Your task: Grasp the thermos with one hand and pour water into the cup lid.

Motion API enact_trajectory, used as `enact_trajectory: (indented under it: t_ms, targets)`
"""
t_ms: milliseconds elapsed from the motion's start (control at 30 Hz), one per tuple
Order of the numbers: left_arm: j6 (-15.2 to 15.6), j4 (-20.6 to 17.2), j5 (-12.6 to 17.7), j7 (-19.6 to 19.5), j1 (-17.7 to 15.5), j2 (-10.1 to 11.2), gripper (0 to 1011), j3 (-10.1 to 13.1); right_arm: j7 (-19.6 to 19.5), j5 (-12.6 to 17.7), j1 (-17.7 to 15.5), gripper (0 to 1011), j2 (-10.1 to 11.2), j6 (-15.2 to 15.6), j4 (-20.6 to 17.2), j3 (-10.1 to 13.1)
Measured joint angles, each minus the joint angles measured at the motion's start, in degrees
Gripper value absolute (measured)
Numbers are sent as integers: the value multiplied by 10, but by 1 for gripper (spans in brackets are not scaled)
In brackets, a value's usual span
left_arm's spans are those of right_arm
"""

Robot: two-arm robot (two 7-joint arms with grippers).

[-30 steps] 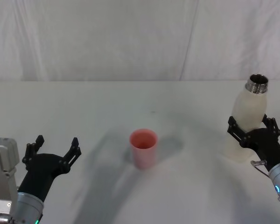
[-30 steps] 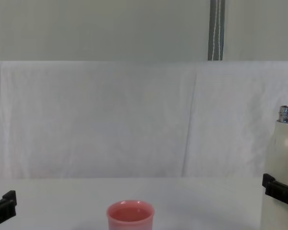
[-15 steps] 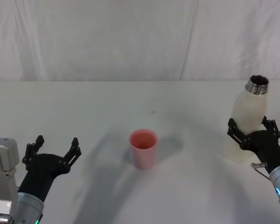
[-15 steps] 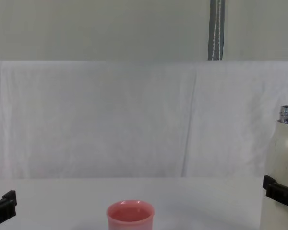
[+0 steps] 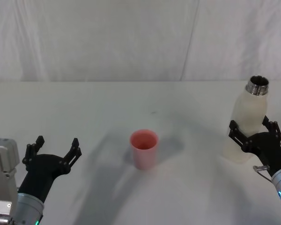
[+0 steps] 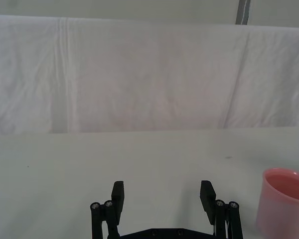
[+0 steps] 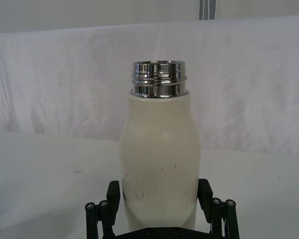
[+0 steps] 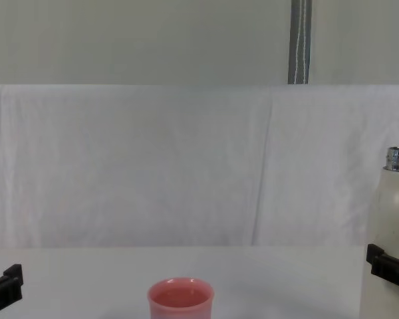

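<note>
Your right hand (image 5: 256, 131) sits at the right side of the table (image 5: 131, 103), with its fingers (image 7: 113, 195) set on either side of the lower body of the thermos (image 5: 247, 125). In the right wrist view the two fingers stand open at the bottle's flanks, so the hand is not clamped on it. The thermos stands upright with its steel neck open at the top, and its base appears to rest on the table. The cup lid (image 5: 144, 149) stands upright near the table's middle, well apart from the thermos and to its left. Your left hand (image 5: 55, 148) hovers at the left, fingers spread apart and holding nothing, with the cup lid off to its right.
</note>
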Motion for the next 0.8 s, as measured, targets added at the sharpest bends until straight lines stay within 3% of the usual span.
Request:
enact_trajectory:
  t_ms: [800]
  targets:
    - [0, 0, 0, 0, 0, 0, 1001, 0, -10, -5, -29, 1001, 1, 8, -32, 7]
